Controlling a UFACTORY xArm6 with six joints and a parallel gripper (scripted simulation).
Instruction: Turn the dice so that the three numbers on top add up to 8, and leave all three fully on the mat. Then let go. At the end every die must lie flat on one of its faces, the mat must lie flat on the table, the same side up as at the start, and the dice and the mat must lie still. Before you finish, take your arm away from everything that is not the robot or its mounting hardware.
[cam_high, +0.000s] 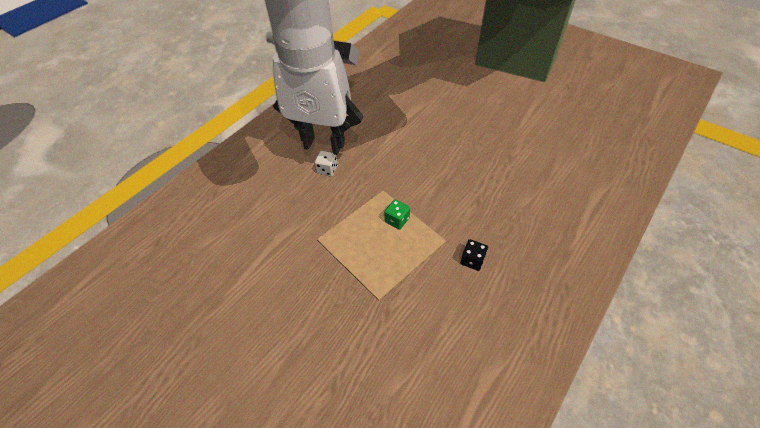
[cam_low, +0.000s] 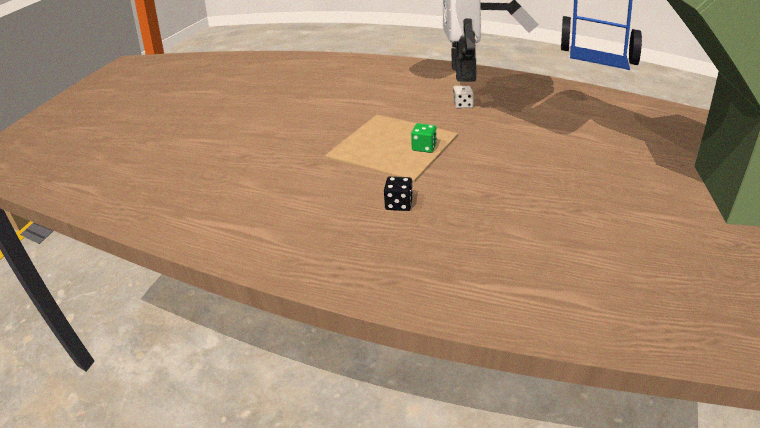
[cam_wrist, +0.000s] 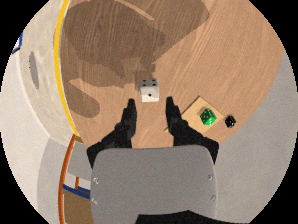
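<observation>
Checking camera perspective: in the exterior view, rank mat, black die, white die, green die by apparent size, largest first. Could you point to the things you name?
1. mat (cam_high: 366, 249) (cam_low: 372, 146) (cam_wrist: 192, 116)
2. black die (cam_high: 474, 255) (cam_low: 398, 194) (cam_wrist: 230, 121)
3. green die (cam_high: 397, 214) (cam_low: 423, 138) (cam_wrist: 208, 117)
4. white die (cam_high: 326, 163) (cam_low: 463, 97) (cam_wrist: 149, 92)

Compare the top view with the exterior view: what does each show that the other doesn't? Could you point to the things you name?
Only top: a yellow floor stripe (cam_high: 223, 114) running alongside the table's far edge, and the logo on the end effector (cam_high: 321, 146) (cam_low: 464, 77).

Only exterior: a blue hand truck (cam_low: 599, 57), nearly whole, and the white die's (cam_high: 326, 163) (cam_low: 463, 97) five-pip side.

Both: the white die off the mat (cam_high: 372, 249) (cam_low: 372, 146), the green die (cam_high: 397, 214) (cam_low: 423, 138) on it.
</observation>
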